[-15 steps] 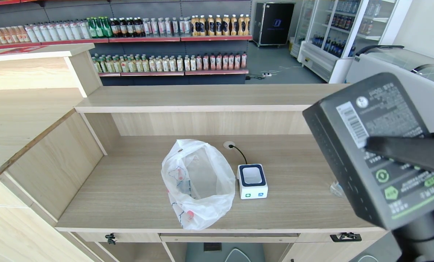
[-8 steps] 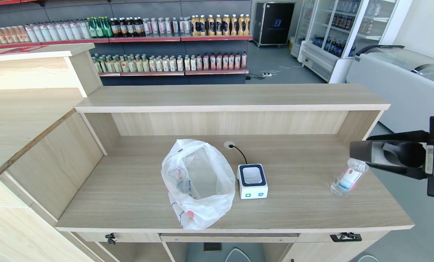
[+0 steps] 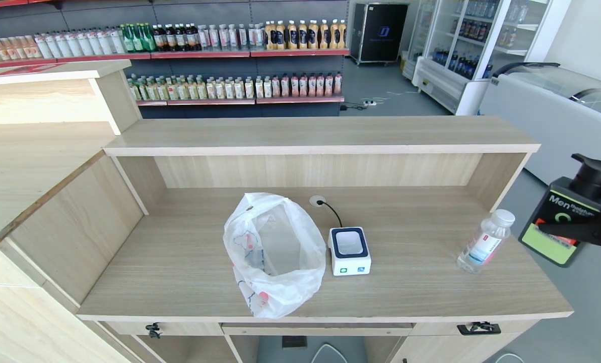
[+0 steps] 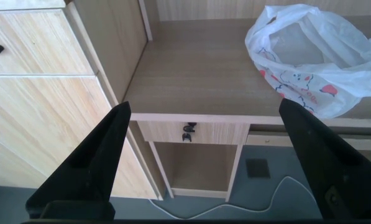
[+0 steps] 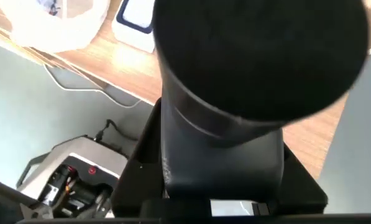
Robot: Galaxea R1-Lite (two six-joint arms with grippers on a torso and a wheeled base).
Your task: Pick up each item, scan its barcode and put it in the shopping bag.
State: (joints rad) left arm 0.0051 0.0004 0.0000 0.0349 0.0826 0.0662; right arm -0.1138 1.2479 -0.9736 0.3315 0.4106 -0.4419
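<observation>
One black pump bottle [image 3: 557,209], white lettering over a green label, sits clamped in the right gripper [image 3: 575,233] past the counter's [image 3: 406,287] right end; the left gripper [image 4: 204,109] gapes wide.

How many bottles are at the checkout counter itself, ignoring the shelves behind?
2. A clear water bottle stands near the counter's right end; a black pump bottle is held in the right end effector just beyond that end. The shopping bag may hide more.
</observation>
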